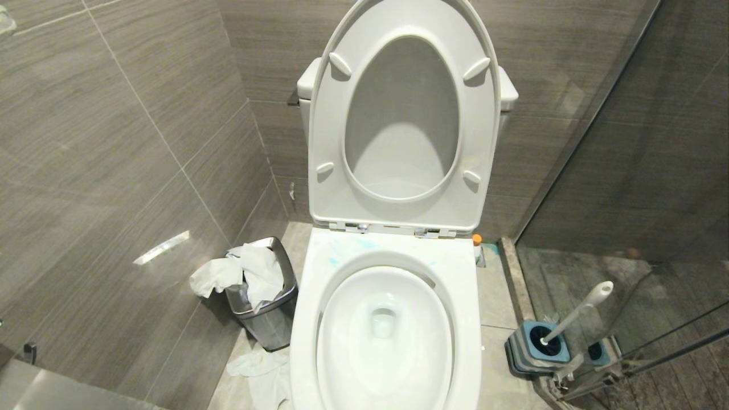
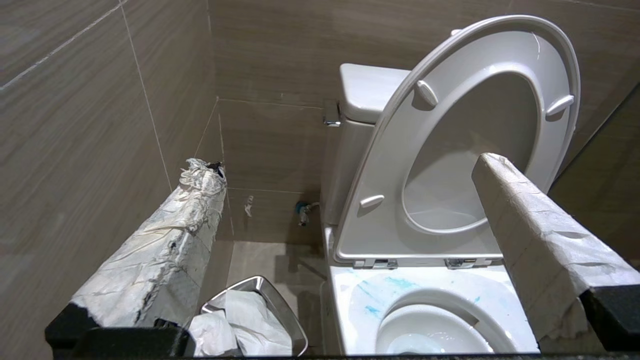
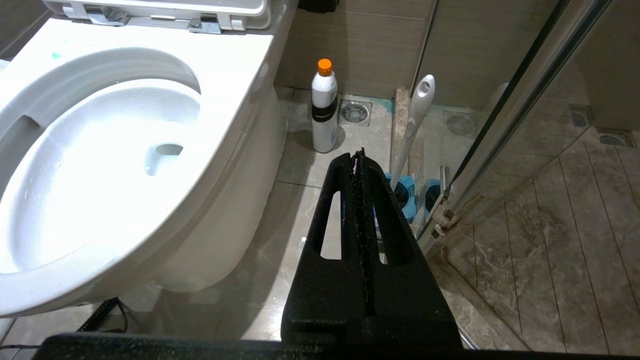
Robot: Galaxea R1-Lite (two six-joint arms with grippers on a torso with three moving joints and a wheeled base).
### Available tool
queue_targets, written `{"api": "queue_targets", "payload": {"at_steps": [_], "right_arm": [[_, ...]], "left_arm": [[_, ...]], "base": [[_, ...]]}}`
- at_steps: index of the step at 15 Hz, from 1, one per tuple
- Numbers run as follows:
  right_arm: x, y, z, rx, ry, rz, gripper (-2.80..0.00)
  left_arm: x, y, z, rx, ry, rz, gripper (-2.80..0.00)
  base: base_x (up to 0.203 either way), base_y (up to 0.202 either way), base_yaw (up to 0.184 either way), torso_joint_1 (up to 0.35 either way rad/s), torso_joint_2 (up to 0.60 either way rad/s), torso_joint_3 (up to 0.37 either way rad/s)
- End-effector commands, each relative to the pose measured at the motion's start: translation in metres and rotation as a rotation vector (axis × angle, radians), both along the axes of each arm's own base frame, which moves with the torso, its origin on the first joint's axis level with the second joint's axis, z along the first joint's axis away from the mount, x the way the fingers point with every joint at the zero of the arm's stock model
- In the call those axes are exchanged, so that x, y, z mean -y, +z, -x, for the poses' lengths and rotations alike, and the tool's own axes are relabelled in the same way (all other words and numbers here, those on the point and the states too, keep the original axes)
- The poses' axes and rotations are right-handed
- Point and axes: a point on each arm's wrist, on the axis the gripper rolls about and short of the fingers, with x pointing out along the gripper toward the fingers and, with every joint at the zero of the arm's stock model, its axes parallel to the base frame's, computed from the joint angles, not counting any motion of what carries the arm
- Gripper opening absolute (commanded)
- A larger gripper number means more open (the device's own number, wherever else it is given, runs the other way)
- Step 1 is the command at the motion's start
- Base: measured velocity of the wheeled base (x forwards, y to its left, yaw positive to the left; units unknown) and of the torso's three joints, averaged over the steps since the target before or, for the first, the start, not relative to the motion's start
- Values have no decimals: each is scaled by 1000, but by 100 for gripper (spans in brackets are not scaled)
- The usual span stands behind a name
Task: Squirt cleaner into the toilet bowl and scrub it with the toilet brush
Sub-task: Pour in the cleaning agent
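Toilet brush (image 1: 575, 315) handle tilted up-right

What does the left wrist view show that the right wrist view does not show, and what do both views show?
Only the left wrist view shows the open left pincer with paper-wrapped fingers, the steel bin stuffed with white paper, the raised seat and lid in full, and the tank.

Only the right wrist view shows the shut right pincer, a white bottle with an orange cap, the toilet brush standing in its blue holder, and a floor drain.

Both show the toilet bowl with turquoise cleaner smears on its rim, and the hinges.
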Motion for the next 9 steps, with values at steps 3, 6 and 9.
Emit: {"api": "queue_targets", "payload": {"at_steps": [3,6,9], "right_arm": [[0,0,0,0,1,0,-280],[0,0,0,0,0,0,-280],[0,0,0,0,0,0,-280]], "left_arm": [[-3,-10,15,9,10,-37,0],[-5,-18,27,21,19,-64,0],[-8,-22,35,28,30,-83,-280]], "base": [[0,0,0,0,0,0],[0,0,0,0,0,0],[0,0,0,0,0,0]]}}
